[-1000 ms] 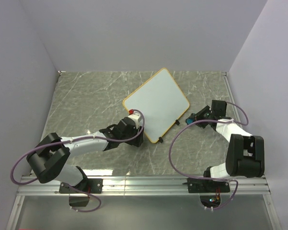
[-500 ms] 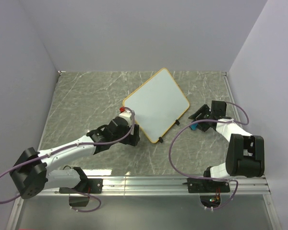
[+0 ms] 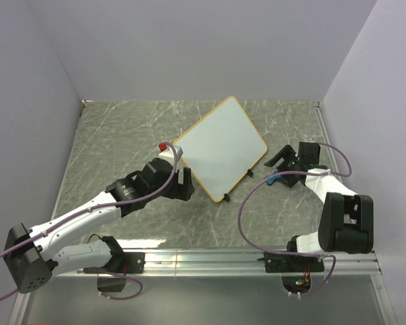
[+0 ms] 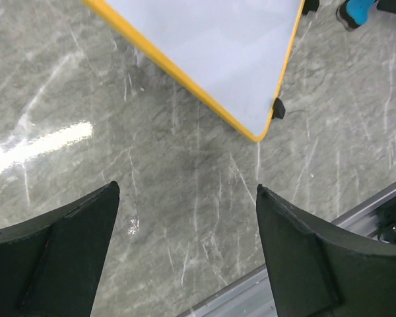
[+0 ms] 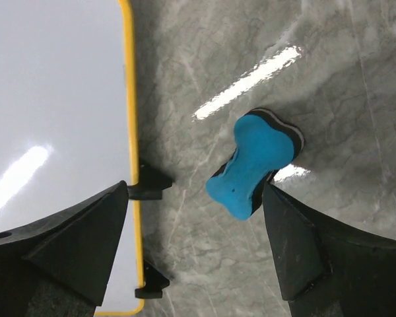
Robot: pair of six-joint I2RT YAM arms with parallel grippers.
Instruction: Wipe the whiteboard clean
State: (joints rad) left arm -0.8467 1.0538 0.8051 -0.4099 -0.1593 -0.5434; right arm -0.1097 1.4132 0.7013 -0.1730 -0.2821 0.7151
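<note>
We see left gripper [image 4: 185,191] and right gripper [image 5: 197,191] both spread wide, holding nothing; blue eraser [image 5: 254,173] lies just beside the whiteboard [image 3: 220,145].

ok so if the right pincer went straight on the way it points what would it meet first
Most likely the blue eraser, lying on the table in the gap of the open right pincer; depth is hard to judge.

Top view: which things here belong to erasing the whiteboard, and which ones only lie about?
For the job:
- whiteboard, lying on the table, no writing visible
- blue eraser, lying on the table beside the board's footed edge

Not for the job:
- nothing loose; only the table itself and the metal rail at its near edge
</note>
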